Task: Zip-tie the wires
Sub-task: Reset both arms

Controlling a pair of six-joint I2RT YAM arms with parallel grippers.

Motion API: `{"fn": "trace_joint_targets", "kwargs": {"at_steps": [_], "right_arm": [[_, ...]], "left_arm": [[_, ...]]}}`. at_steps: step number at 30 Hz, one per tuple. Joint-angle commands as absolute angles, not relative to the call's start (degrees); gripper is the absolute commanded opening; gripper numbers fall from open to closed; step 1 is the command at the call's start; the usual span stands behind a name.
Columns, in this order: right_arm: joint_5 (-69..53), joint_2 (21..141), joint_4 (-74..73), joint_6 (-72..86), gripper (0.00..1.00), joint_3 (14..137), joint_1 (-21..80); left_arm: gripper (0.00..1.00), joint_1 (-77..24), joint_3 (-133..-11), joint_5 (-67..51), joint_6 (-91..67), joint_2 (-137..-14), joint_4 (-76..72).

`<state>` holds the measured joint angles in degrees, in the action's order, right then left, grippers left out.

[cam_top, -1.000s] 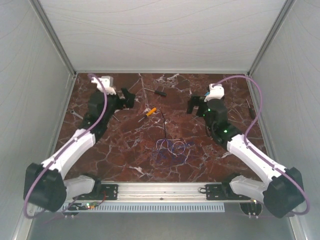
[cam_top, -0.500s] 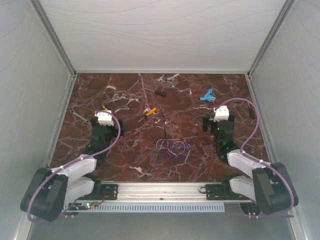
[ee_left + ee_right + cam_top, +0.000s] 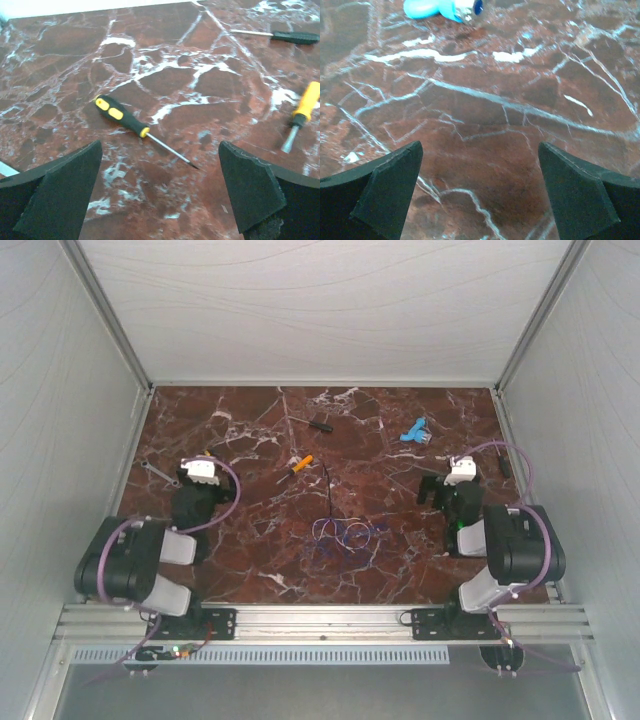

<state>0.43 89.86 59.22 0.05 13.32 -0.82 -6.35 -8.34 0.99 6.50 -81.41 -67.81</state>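
Observation:
The wires (image 3: 345, 535) lie as a small tangle of thin purple-blue and whitish loops on the marble table, near the middle front in the top view. A thin black strip (image 3: 327, 490) runs from them toward the back. My left gripper (image 3: 200, 476) sits folded back at the left, well apart from the wires. It is open (image 3: 160, 190) with only bare table between its fingers. My right gripper (image 3: 450, 486) is drawn back at the right, also open (image 3: 477, 190) and empty. Neither wrist view shows the wires.
A yellow-and-black screwdriver (image 3: 122, 116) lies just ahead of the left fingers. An orange-handled screwdriver (image 3: 301, 463) and a black-handled one (image 3: 315, 423) lie behind the wires. A blue object (image 3: 413, 430) sits at the back right, ahead of the right gripper (image 3: 442, 7). Grey walls enclose the table.
Both arms have pulled back from the rear of the table and folded up near their bases. Both grippers stayed open. The wires have not moved.

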Motion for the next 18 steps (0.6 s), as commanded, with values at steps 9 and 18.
{"fn": "trace_joint_targets", "kwargs": {"at_steps": [9,18], "right_arm": [[-3.5,90.1,58.8,1.0,0.98,19.3,0.3],[-3.7,90.0,58.6,1.1,0.98,19.3,0.2]], "left_arm": [[1.00,2.7,-13.9,-9.9,-2.9,-88.9,-74.2],[1.00,2.1,-13.9,-9.4,-2.5,-88.9,-74.3]]}}
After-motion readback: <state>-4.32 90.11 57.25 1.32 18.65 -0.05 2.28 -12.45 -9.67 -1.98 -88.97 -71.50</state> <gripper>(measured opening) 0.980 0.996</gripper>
